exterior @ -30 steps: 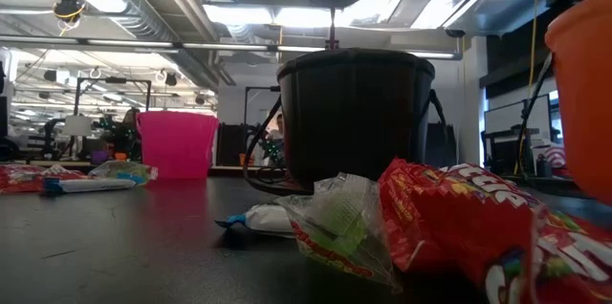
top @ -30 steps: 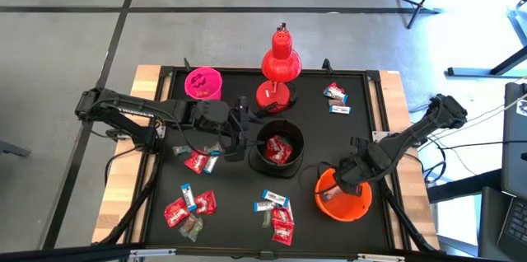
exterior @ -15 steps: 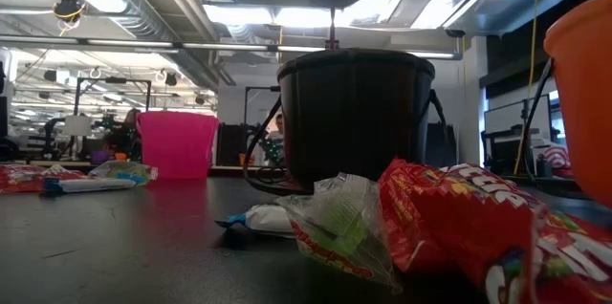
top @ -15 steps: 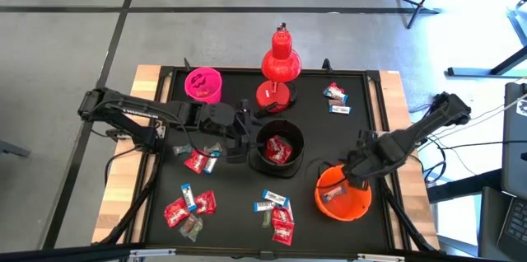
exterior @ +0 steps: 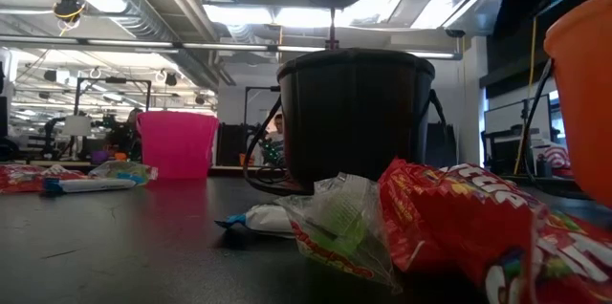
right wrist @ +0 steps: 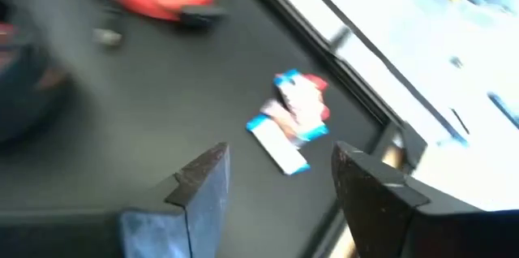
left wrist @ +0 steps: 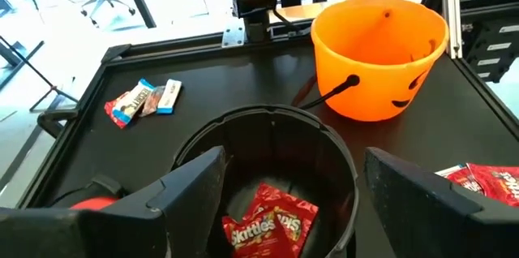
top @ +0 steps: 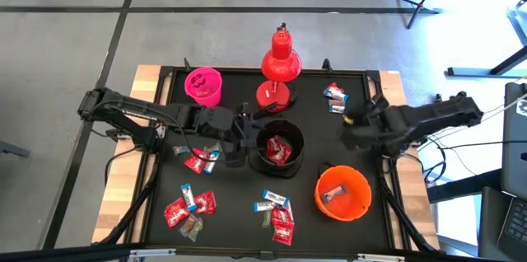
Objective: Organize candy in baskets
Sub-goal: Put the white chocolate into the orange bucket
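My right claw [right wrist: 280, 189], fingers apart and empty, hangs over the worktop [top: 362, 151] facing four wrapped candies [right wrist: 292, 120] near the lamp [top: 278, 68]. My left claw [left wrist: 288, 189] gapes wide above the black bucket [left wrist: 268, 148]. I should centre over one candy, descend level, then carry it to the orange bucket [top: 342, 194].

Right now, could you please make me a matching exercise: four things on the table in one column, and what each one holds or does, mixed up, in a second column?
1. black basket
2. orange basket
3. pink basket
4. right gripper

a. open, empty, near the four sweets at the table's far right
b. stands beside the red lamp
c. red candy inside, left gripper at its rim
d. has a thin black handle

Pairs: 1-c, 2-d, 3-b, 4-a
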### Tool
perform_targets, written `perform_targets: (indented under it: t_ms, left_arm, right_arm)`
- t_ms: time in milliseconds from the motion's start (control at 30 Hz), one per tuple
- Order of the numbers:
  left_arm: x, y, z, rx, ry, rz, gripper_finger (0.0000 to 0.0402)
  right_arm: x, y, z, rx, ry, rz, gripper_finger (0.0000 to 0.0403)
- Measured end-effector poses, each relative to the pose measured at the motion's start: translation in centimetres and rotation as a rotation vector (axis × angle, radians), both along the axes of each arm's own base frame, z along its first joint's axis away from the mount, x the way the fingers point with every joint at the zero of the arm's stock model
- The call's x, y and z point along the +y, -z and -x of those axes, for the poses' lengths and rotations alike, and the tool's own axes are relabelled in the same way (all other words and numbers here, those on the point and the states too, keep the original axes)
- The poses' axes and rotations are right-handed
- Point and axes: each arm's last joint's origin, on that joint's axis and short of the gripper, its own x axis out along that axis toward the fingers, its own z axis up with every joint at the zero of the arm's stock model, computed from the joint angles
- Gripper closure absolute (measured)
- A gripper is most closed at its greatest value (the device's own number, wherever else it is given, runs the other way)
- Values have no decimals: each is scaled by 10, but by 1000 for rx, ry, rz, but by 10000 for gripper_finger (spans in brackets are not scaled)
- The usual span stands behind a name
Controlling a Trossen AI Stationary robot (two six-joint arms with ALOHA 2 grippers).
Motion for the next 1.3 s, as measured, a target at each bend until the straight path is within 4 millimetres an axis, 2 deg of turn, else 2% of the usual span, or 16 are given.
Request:
perform_targets:
  t_ms: [167,367,500,667,1033,1133,1300]
  left_arm:
    - [-4,0,0,1,28,-28,117]
    - [-4,0,1,5,48,-65,117]
    - [-3,0,1,8,35,-124,117]
    - [11,-9,10,3,-88,-187,117]
    - [47,-37,41,-77,-114,-132,118]
    - [54,-32,46,-78,-129,-114,118]
    - [61,-19,53,-95,-164,-86,118]
  right_arm:
    - [-30,23,-4,27,83,-25,189]
    - [-63,43,-3,-87,106,-119,189]
    - [-91,60,4,-119,213,-173,189]
    - [-121,84,4,-158,269,-262,189]
    - [-172,117,1,-132,393,-332,189]
    - [-184,131,0,-123,409,-398,189]
    - [-202,150,-4,-105,405,-407,189]
